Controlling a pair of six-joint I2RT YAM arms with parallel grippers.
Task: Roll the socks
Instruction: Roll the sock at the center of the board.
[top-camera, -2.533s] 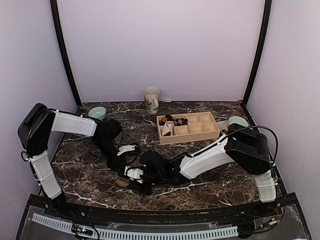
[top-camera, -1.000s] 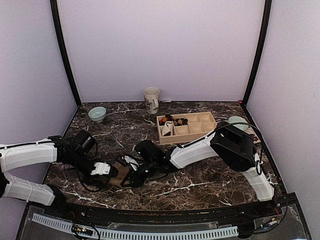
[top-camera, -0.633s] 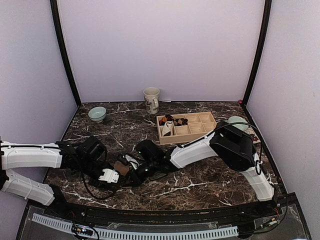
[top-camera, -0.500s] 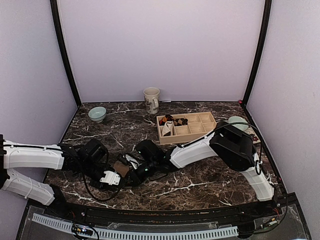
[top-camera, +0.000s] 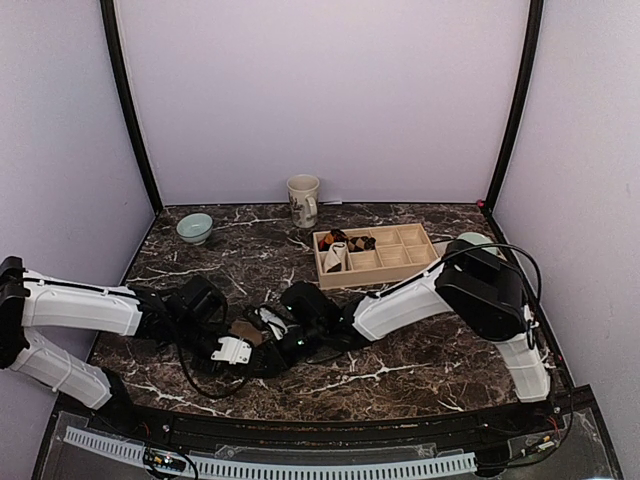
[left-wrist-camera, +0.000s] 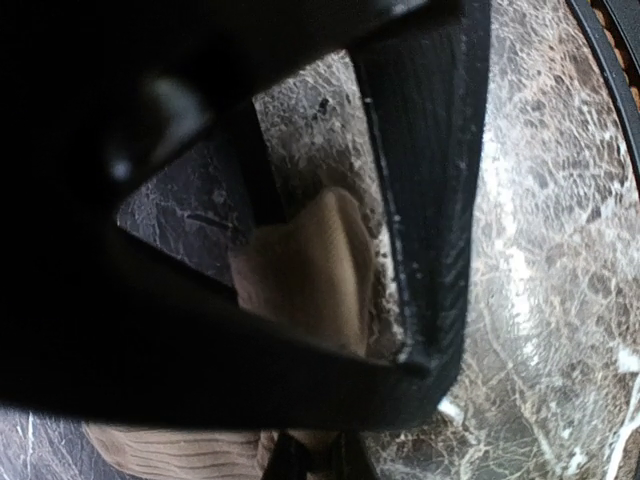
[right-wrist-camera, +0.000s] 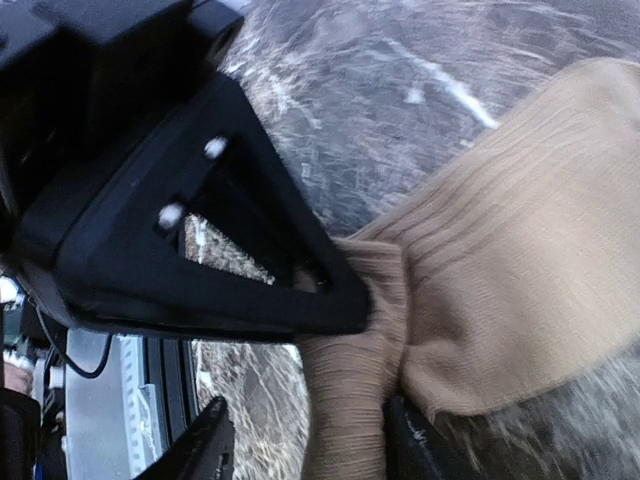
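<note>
A plain tan ribbed sock (right-wrist-camera: 520, 230) lies partly folded on the dark marble table near the front edge, and little of the sock (top-camera: 243, 336) shows between the two grippers in the top view. My left gripper (top-camera: 245, 352) reaches in from the left. In the left wrist view that gripper (left-wrist-camera: 315, 462) is shut, pinching the sock's tan fabric (left-wrist-camera: 310, 270). My right gripper (right-wrist-camera: 305, 450) stands open, its fingers on either side of a folded band of the sock. A dark checked bundle (top-camera: 358, 241) sits in the wooden tray.
A wooden compartment tray (top-camera: 400, 262) stands behind the grippers, with a small white rolled sock (top-camera: 333, 258) in it. A mug (top-camera: 303, 200) is at the back wall. A pale green bowl (top-camera: 194, 227) sits back left and another bowl (top-camera: 476, 242) at the right.
My left gripper slid right to the tan sock and shut on it. My right gripper, shut on the sock before, has opened.
</note>
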